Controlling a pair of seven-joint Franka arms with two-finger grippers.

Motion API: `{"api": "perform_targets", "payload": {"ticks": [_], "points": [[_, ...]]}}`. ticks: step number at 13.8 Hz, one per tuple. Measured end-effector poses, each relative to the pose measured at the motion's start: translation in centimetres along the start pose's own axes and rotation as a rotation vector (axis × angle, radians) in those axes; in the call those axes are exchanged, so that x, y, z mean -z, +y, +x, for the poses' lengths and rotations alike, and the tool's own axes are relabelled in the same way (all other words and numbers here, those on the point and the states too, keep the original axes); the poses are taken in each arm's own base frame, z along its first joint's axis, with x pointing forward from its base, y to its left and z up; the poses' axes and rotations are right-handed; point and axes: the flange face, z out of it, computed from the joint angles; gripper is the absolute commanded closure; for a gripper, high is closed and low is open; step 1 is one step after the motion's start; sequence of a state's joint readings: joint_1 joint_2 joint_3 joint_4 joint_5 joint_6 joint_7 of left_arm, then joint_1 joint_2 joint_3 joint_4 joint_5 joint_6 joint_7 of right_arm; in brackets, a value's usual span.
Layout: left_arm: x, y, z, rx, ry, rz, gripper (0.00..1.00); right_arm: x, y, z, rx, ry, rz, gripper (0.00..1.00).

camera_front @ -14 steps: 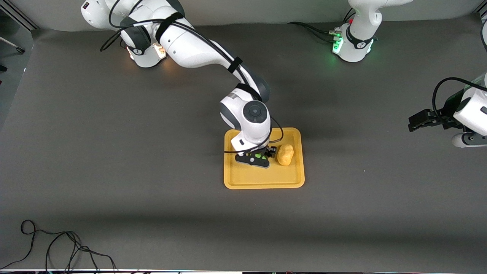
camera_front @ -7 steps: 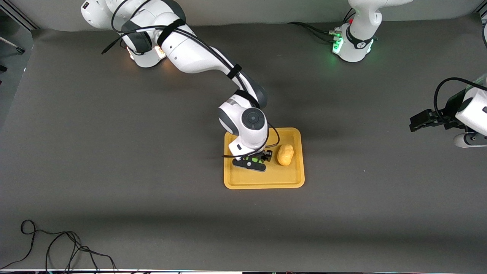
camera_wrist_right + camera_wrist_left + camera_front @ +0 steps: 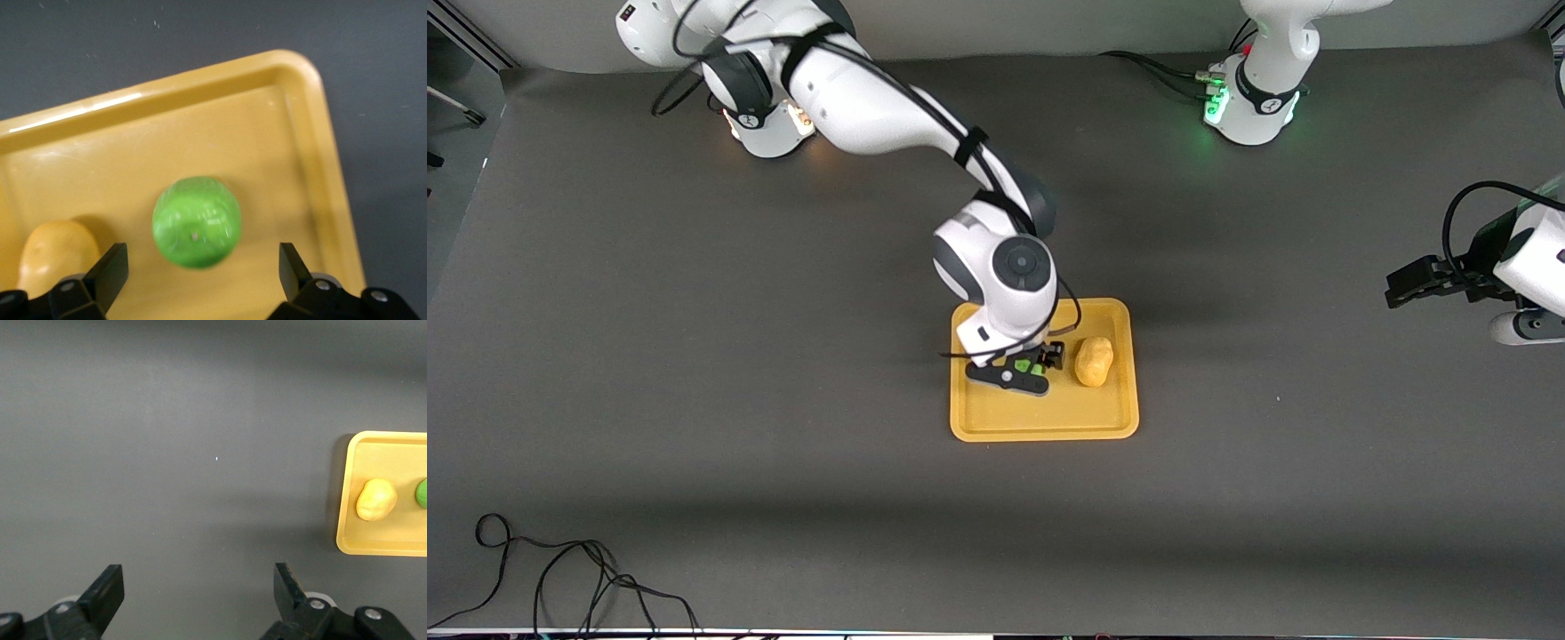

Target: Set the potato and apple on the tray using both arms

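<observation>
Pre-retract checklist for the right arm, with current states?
1. Right gripper open: ok, fingers spread wide of the apple.
2. Apple released, resting on the tray: looks ok; contact itself cannot tell.
3. Potato on the tray beside the apple: ok.
4. Apple and potato apart: ok, gap shows in the left wrist view.
5. Left gripper open, over bare table away from the tray, waiting: ok.
</observation>
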State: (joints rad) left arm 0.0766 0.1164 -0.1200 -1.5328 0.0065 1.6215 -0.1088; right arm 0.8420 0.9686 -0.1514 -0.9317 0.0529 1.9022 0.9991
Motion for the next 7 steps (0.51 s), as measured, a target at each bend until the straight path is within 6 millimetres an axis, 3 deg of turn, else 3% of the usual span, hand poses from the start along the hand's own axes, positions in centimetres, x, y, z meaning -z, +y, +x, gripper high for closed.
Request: {"api": "perform_targets", "payload": {"ticks": [3, 5, 7], "points": [[0.0, 0.0, 0.0, -0.001, 0.0, 0.0, 0.0, 10.9, 3.4, 1.7, -0.002, -0.012, -0.004, 0.0], [0.0, 0.1, 0.0, -0.001, 0.0, 0.0, 0.0, 16.9, 8.5, 4.5, 0.029, -0.042, -0.03, 0.0], [0.0, 0.0, 0.0, 0.0, 0.001, 0.0, 0.0, 21.2, 14.8, 7.7, 0.072, -0.055, -0.038, 0.0]]}}
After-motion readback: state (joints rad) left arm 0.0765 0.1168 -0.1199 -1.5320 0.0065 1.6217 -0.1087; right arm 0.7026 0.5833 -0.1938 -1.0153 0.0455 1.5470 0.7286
